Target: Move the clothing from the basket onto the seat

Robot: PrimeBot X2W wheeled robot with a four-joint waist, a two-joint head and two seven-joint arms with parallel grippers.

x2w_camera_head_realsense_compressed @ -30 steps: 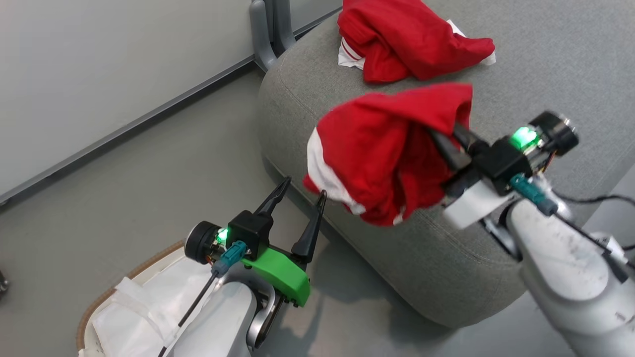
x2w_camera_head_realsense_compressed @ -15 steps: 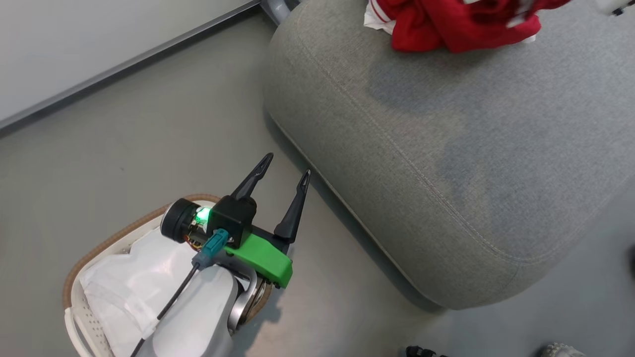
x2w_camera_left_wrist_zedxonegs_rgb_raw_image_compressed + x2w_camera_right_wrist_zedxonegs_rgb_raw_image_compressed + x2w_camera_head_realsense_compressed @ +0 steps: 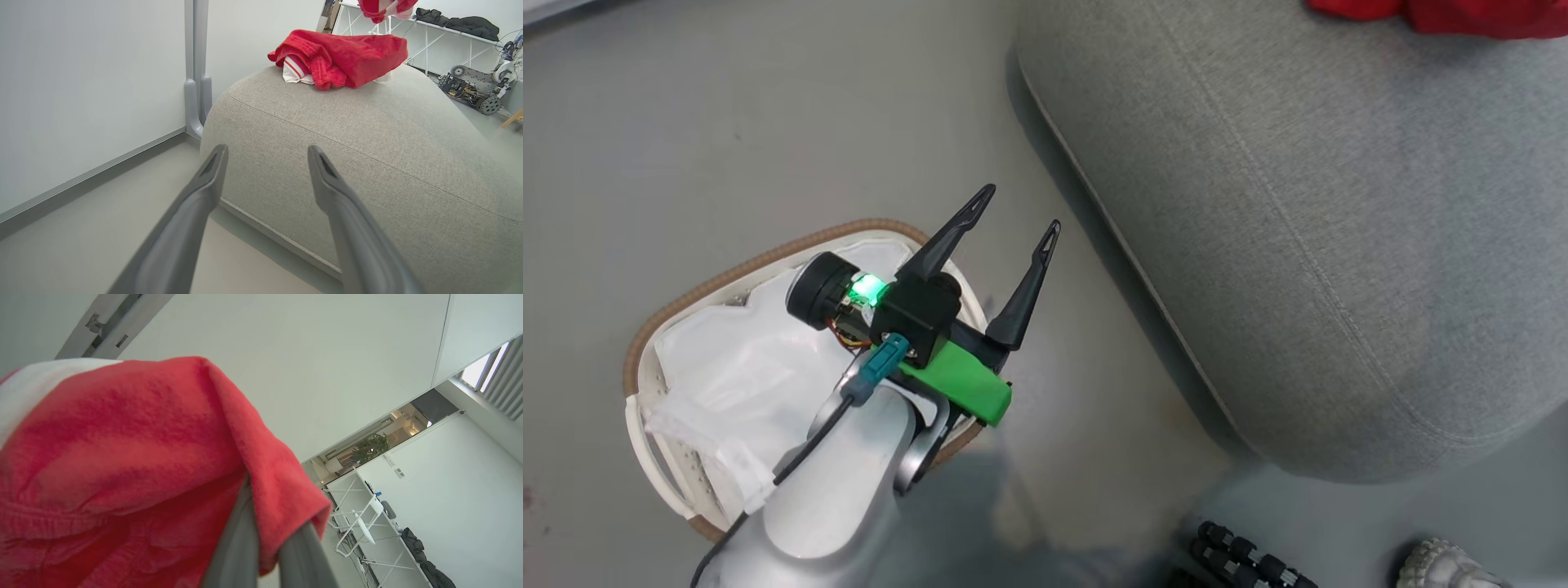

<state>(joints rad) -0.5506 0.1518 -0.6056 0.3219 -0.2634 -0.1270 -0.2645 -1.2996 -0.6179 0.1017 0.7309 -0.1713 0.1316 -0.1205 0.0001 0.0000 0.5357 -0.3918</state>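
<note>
Grey floor (image 3: pixel 727 122), basket (image 3: pixel 637 359) with white liner (image 3: pixel 752 384) near the seat (image 3: pixel 1298 204). Over the basket rim, left gripper (image 3: pixel 1021 208), fingers spread, empty. Up in the air, right gripper (image 3: pixel 261 539), fingers clamped on red garment (image 3: pixel 122 457). Other clothing (image 3: pixel 343 57) piled on seat.

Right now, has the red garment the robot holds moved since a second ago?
Yes. The held garment hung low by the seat's near edge; now it is above the red pile, farther back.
</note>
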